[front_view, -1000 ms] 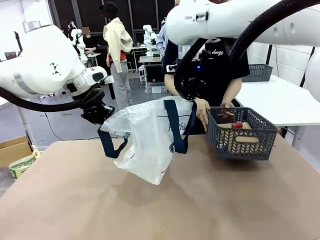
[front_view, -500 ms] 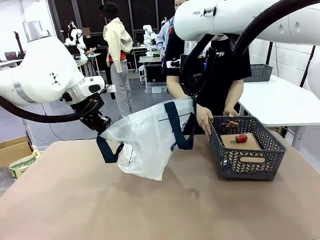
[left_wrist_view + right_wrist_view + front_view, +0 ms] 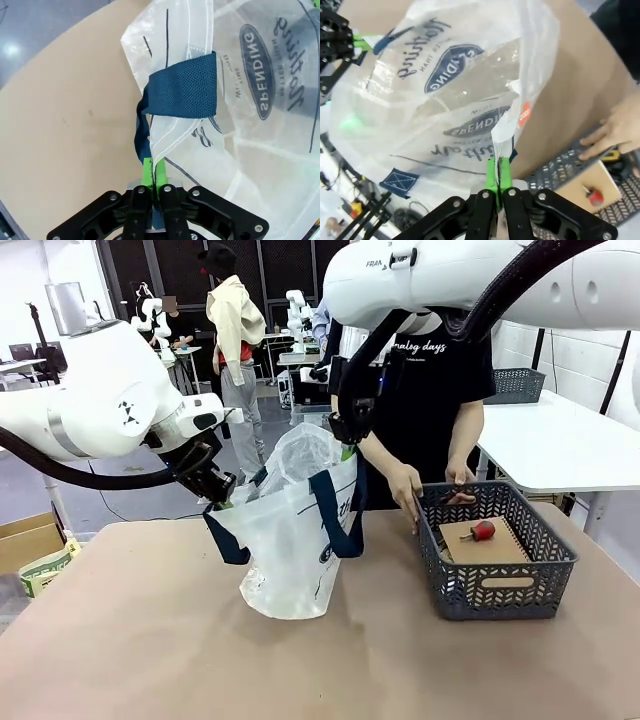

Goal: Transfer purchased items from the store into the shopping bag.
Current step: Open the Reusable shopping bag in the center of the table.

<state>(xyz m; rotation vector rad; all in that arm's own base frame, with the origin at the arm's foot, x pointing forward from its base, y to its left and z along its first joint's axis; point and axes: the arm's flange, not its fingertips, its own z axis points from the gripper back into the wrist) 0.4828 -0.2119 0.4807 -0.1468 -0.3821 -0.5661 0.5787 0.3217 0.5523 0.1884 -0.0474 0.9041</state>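
**Operator:** Where does everything stand, and why?

**Guide:**
1. Start with the brown desk (image 3: 150, 650). It carries the whole work area.
2. The translucent white plastic shopping bag with navy strap handles and a navy oval logo (image 3: 290, 540) is left of centre. It is held at two opposite places on its rim, so the mouth faces up and is spread for loading. You cannot tell whether its bottom touches the desk.
3. The dark grey openwork plastic basket (image 3: 500, 588) sits on the desk just beside the bag, on the robot's right. This makes for a short transfer path. The person's hands (image 3: 408, 485) are at its far rim, probably steadying it.
4. Inside the basket lies a flat tan pack (image 3: 500, 545) with a small red piece (image 3: 483, 530) on top.

**Operator:** And the fingers?

**Guide:** The left gripper (image 3: 152, 167) has its fingers pressed together on the bag's rim, next to a navy strap (image 3: 182, 92). The right gripper (image 3: 496, 167) pinches the opposite rim between closed fingers. Judge the transfer as not yet under way, since the tan pack lies in the basket. Do not release either clamp early, or the thin plastic is likely to collapse and close the mouth.
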